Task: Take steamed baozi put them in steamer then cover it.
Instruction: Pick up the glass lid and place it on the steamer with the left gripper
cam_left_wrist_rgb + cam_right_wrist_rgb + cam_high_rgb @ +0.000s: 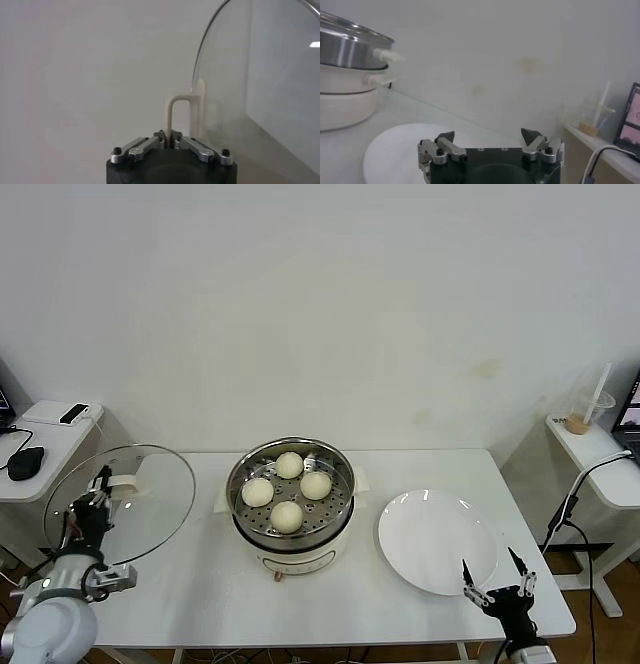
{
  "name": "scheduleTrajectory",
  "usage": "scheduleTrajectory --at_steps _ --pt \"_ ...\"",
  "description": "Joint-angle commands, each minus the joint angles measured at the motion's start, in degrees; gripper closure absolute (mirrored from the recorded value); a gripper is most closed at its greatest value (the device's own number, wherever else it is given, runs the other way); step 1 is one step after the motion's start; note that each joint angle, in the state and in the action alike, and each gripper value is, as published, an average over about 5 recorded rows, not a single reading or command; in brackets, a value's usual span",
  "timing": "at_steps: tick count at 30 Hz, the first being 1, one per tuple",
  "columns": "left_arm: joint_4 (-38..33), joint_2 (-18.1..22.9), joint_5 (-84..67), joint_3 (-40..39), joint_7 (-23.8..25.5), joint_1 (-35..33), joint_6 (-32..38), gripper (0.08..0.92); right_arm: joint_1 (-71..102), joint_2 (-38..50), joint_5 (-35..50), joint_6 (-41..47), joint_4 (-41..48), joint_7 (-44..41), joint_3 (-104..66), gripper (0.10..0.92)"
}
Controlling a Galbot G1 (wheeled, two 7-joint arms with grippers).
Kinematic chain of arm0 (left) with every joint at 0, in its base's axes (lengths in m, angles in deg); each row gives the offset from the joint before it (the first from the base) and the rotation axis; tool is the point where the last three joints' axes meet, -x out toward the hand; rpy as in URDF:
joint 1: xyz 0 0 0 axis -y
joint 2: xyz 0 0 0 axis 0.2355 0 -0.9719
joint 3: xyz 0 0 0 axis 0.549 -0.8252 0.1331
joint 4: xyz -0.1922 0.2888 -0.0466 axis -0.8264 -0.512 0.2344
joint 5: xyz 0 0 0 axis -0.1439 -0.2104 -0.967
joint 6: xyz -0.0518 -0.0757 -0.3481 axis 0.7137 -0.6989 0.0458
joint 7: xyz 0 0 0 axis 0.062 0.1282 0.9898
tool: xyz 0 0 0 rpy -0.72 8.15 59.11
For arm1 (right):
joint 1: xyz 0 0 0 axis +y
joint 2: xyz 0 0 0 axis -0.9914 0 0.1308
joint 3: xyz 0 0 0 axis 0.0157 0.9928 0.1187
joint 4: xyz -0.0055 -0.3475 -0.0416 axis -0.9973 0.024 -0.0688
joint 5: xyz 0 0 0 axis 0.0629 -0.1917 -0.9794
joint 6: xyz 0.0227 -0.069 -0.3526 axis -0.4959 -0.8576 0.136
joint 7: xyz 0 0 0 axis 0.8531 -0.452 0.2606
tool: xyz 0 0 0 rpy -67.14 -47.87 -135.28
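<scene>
Several cream-white baozi [288, 490] lie in the shiny steamer [243, 467], which sits on a white pot base at the table's middle. My left gripper [97, 496] is shut on the cream bar handle [176, 116] of the clear glass cover [150, 504], which I hold tilted above the table's left end. In the left wrist view the cover [260, 75] stands at a slant beside the handle, and the gripper [169, 141] pinches the bar. My right gripper [497, 577] hangs open and holds nothing at the near right corner, just past the plate. In its wrist view the gripper [488, 136] faces the bare wall.
A bare white plate [437, 541] lies right of the steamer. A side table on the left carries a mouse [25, 462] and a small box. A drink cup with a straw [587, 412] stands on the right side shelf. A cable runs beside the table's right edge.
</scene>
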Motion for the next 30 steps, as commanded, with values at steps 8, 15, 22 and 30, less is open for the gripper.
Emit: scheduleTrajectory --at_steps 8,15,22,30 --pt "-3.2 3.9 6.2 -21.1 7.9 14.3 -8.2 0.865 -0.4 -1.0 -3.5 0.2 1.0 0.1 2.4 0.203" --pt "0.5 9.6 13.4 -29.2 11.5 19.7 -10.2 0.865 -1.3 -1.7 -5.2 0.2 2.4 0.2 3.7 0.203" --pt "3.1 13.3 16.4 -32.3 13.5 23.6 -11.2 0.865 -1.8 -2.9 -7.4 -0.1 3.6 0.3 5.0 0.203" --pt "5.3 19.0 20.3 -34.5 14.1 25.3 -11.1 0.865 -2.1 -3.2 -8.5 -0.2 4.3 0.4 5.5 0.203"
